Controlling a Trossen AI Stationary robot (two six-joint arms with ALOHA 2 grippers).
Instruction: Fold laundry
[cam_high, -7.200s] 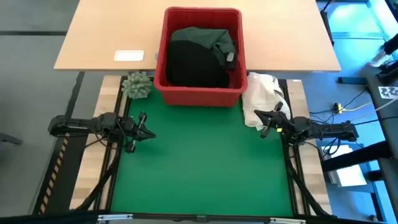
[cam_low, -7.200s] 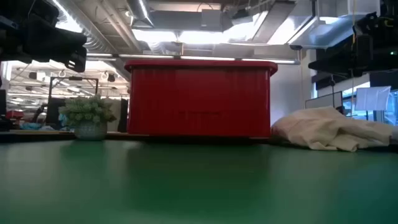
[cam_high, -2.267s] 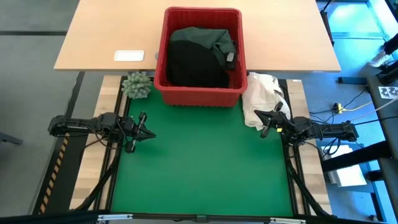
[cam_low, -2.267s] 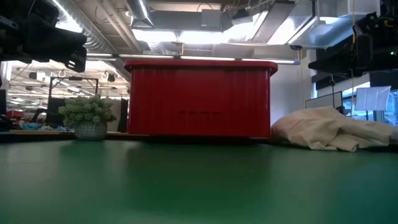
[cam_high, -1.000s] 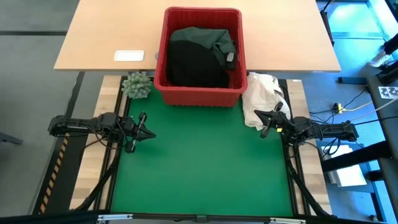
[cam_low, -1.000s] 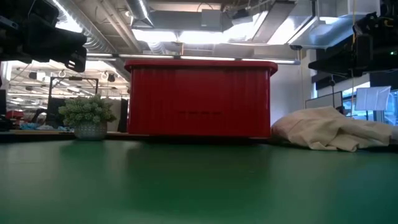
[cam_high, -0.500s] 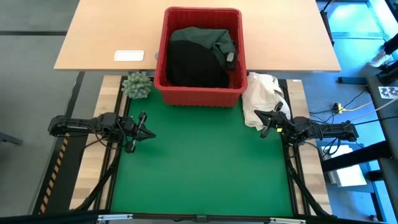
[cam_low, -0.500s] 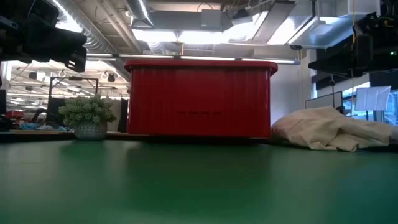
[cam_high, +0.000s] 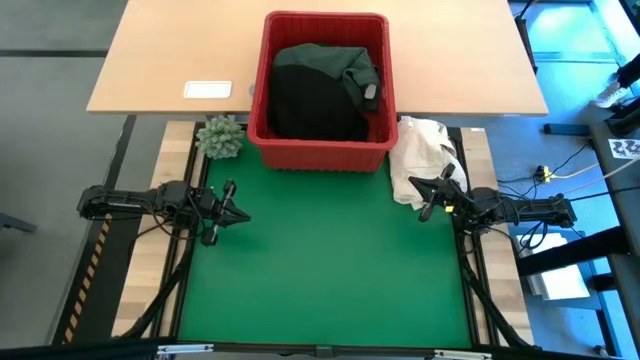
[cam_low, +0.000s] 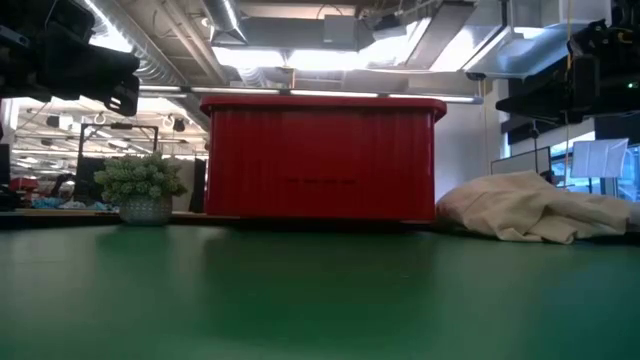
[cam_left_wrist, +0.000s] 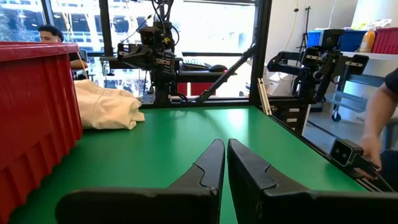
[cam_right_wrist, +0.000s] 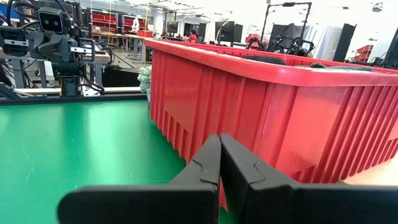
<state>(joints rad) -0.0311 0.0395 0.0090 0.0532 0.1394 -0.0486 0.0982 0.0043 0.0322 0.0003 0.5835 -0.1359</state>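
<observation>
1. Laundry (cam_high: 322, 88): dark heap, black with a dark green piece on top toward the right, lying inside the red basket (cam_high: 268, 140) at the far edge of the green mat (cam_high: 325, 270). Hidden behind the basket wall in the low view; only dark bits above the rim in the right wrist view.
2. Basket: straddles the seam between the mat and the tan table (cam_high: 170, 60) beyond it. Front wall fills the middle of the low view.
3. Left gripper (cam_high: 243, 217): at the mat's left edge, low over the green, pointing toward the centre. Fingers (cam_left_wrist: 206, 165) pressed together, nothing between them. Well apart from the basket and the laundry.
4. Right gripper (cam_high: 423, 212): at the mat's right edge, just beside the white cloth (cam_high: 420, 152), pointing inward. Fingers (cam_right_wrist: 208, 158) pressed together, holding nothing. Basket wall close ahead in its wrist view.
5. White cloth: crumpled heap to the right of the basket, lying on the mat's far right corner. Possibly touching the basket's side; hard to say from above.
6. Small plant (cam_high: 220, 137): in a pot just left of the basket's near corner.
7. White card (cam_high: 208, 90): flat on the tan table, left of the basket.
8. Person (cam_left_wrist: 380, 118) at the edge of the left wrist view, beyond the table, arm reaching down.
</observation>
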